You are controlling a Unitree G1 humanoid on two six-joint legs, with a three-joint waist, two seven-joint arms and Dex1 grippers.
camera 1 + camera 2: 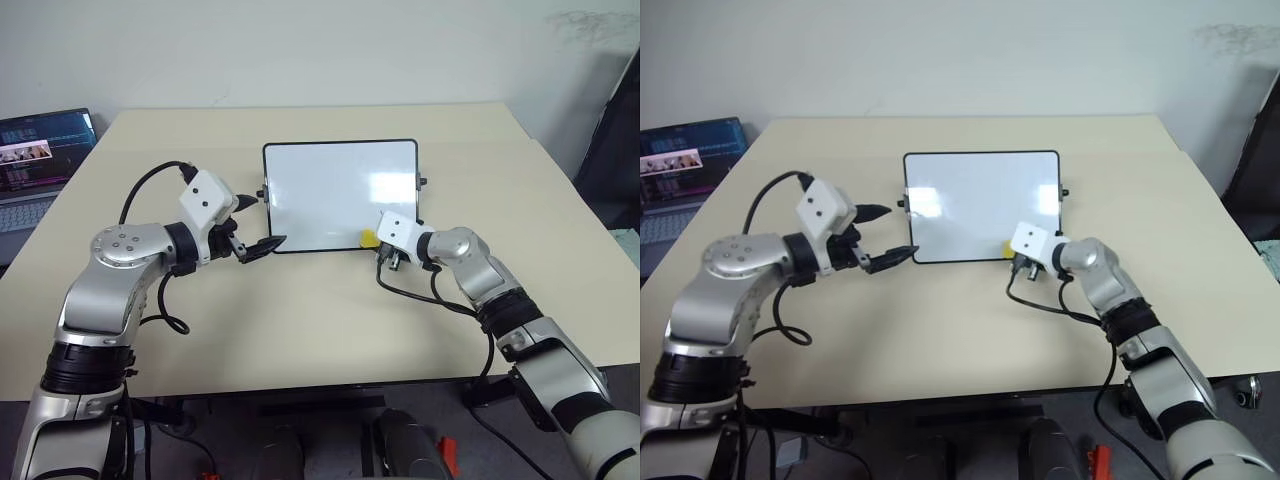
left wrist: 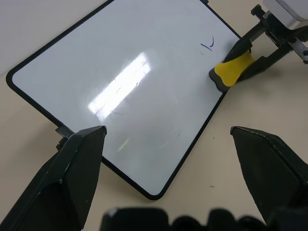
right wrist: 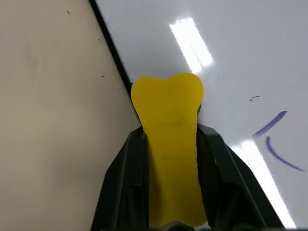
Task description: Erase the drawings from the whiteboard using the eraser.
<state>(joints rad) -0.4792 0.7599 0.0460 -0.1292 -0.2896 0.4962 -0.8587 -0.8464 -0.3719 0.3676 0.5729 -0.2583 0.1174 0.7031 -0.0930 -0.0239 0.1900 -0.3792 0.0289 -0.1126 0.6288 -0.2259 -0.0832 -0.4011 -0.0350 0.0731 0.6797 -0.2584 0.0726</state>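
Right hand clamps eraser at whiteboard edge | squashes softly (grip mid-body) | left hand open, empty

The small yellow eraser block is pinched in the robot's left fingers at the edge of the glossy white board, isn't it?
Not the left. The right wrist view shows the small yellow eraser block pinched in the right fingers, at the black-framed edge of the glossy white board. The left fingers stand open and hold nothing.

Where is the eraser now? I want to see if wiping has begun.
The eraser sits clamped in the right gripper, at the whiteboard's near right edge, beside the drawings.
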